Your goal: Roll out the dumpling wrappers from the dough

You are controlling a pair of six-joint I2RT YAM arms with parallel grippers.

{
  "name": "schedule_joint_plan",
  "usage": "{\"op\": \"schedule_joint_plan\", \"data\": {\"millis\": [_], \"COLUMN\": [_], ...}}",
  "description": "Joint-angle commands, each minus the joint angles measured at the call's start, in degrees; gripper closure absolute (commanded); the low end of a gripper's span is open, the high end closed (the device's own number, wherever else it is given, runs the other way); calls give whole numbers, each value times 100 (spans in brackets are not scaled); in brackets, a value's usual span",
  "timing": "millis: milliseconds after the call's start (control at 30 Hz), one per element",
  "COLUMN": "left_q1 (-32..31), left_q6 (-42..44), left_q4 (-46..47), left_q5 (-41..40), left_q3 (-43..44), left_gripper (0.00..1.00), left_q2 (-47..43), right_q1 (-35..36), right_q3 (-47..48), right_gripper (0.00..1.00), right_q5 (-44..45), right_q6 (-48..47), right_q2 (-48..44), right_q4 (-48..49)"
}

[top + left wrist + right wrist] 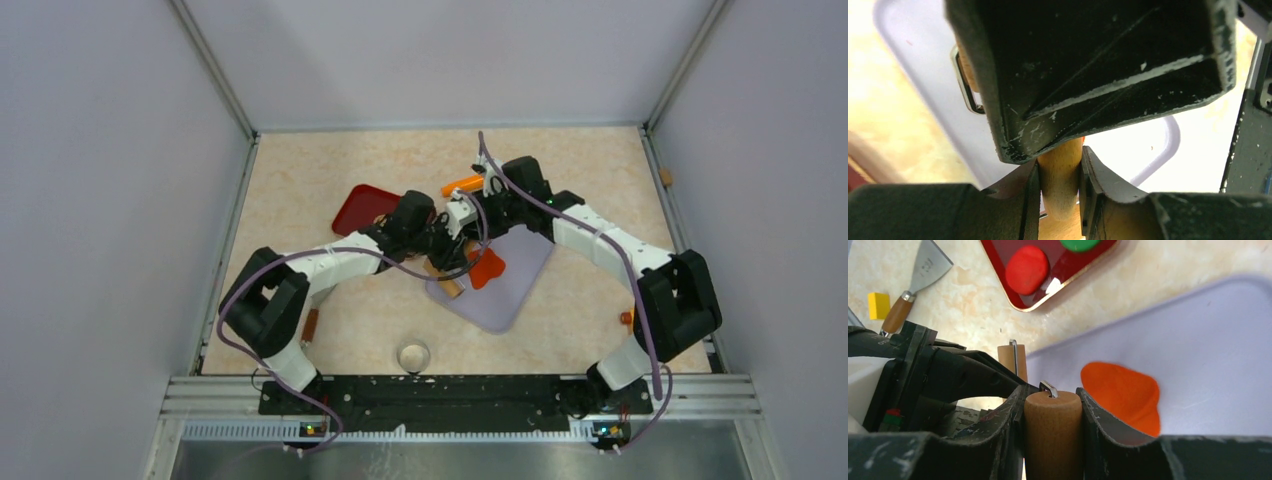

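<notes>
A flattened, uneven orange dough piece [487,267] lies on the lavender board [520,290]; it also shows in the right wrist view [1120,395]. A round red dough piece lies in the red tray [1048,290] beside a green disc [1078,244]. Both grippers hold a wooden roller [451,286] at the board's left edge, just left of the dough. My left gripper [1059,165] is shut on one wooden handle [1060,185]. My right gripper [1052,400] is shut on the roller's wooden drum. The roller's drum is mostly hidden by the grippers.
The red tray [365,207] sits at the back left of the board. An orange dough stick [462,184] lies behind the grippers. A scraper [923,270] and a yellow block [879,305] lie on the table. A small cup [413,355] stands near the front edge.
</notes>
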Motion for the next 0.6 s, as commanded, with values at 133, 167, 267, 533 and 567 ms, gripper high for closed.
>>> {"op": "schedule_joint_plan", "data": {"millis": [133,167,267,533,567], "left_q1": [-196,-231,-358,-626,-636], "left_q6": [10,-47,-275,-515,-518], "left_q4": [-15,81,372,891,914], "left_q5": [-325,-451,-823,-1245,-1252], "left_q3": [1418,1602,1988,2356,2392], "left_gripper": [100,100,100,100,100], "left_q2": [342,528,1011,1859,1933], "right_q1": [-205,-322,-578,-582,-582], "right_q3": [1184,1171,1098,740,677], "right_gripper": [100,100,100,100,100], "right_q5": [-292,-329,-368,194,236], "right_q6": [-2370,-2540,-2877,-3750,-3785], "right_q2": [-174,-166,-75,-76,-91], "right_q4": [-1347,-1418,-1577,-1670,-1640]}}
